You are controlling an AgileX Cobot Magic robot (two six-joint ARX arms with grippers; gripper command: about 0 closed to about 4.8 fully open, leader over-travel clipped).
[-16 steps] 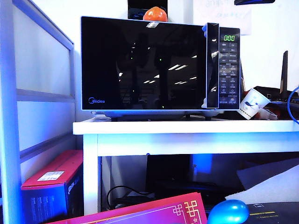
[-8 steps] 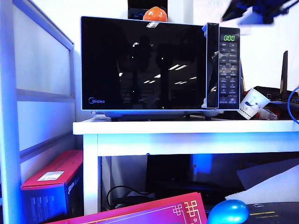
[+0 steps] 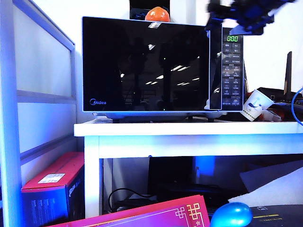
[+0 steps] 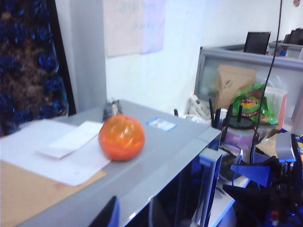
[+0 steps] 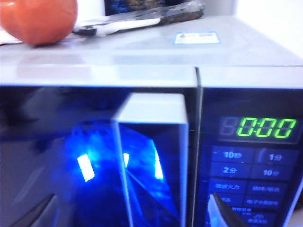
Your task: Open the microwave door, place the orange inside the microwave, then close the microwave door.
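Note:
The black microwave (image 3: 151,66) stands on the white table (image 3: 189,130) with its glossy door (image 3: 142,61) closed. The orange (image 3: 157,14) rests on its top. My right gripper (image 3: 236,14) is a blurred shape in front of the microwave's upper right corner. In the right wrist view the right gripper (image 5: 130,215) is open, facing the door handle (image 5: 151,156) beside the green display (image 5: 265,127), with the orange (image 5: 38,19) above. The left gripper (image 4: 135,215) is open and empty over the microwave's front top edge, short of the orange (image 4: 121,137). It is outside the exterior view.
Papers (image 4: 57,151) lie on the microwave top beside the orange. A paper cup (image 3: 255,105) lies tilted right of the microwave. Under the table are a red box (image 3: 52,189), a pink board (image 3: 142,215) and a glossy blue object (image 3: 231,215). A white frame (image 3: 42,94) stands left.
The right arm has come into the exterior view from the top right and moved down and left to the microwave's upper right corner. The orange and door have not moved.

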